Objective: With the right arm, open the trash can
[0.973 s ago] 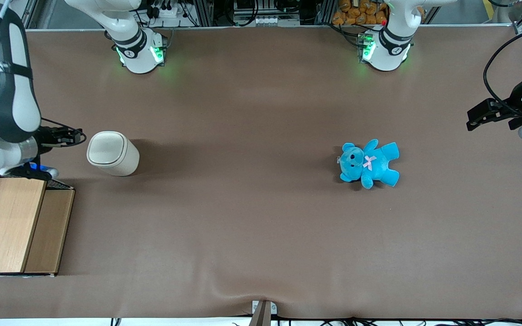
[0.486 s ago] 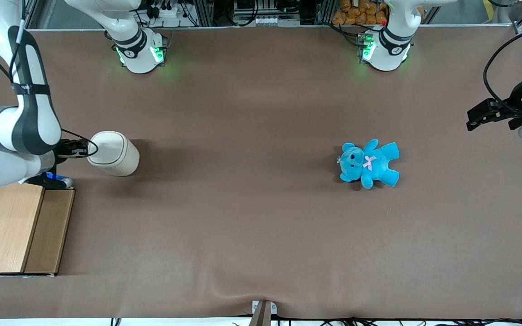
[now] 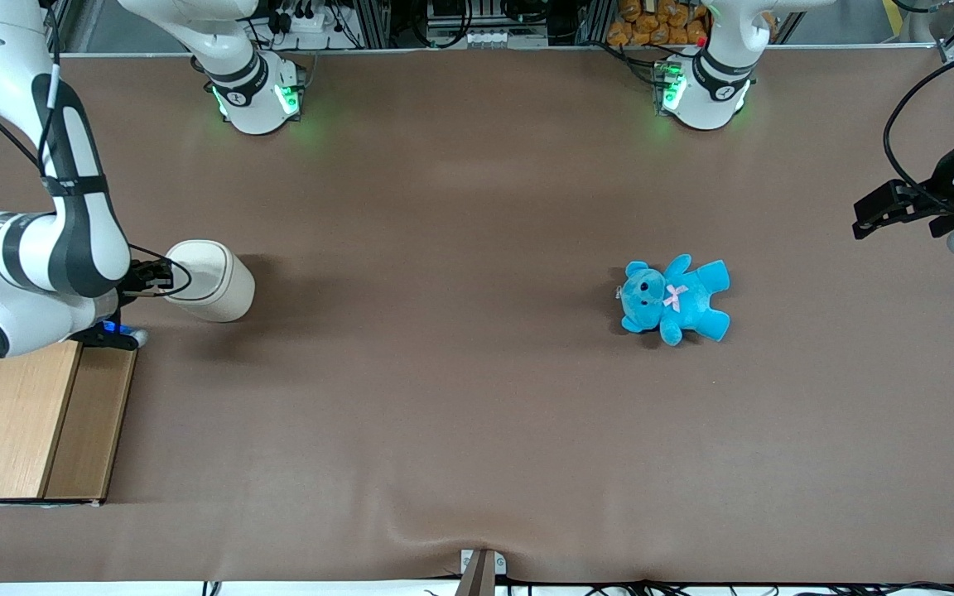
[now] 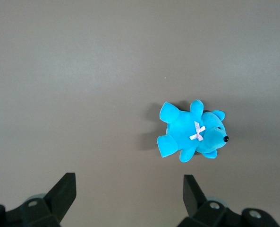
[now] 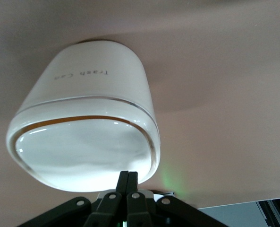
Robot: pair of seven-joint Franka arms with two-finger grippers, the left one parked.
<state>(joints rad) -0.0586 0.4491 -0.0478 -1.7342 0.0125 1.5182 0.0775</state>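
Since a second ago, white jointed right arm has swung closer | slim black gripper, fingers pressed together, touches the cream-white plastic trash can lid rim | press slowly, straight, avoiding tipping it.

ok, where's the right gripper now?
The gripper, fingers shut, sits at the lid edge of the trash can, toward the working arm's end of the table.

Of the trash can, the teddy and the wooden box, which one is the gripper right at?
The cream trash can: the gripper, fingers shut, sits at its lid's edge. The wood-panelled box lies nearer the camera; the blue teddy lies toward the parked arm's end.
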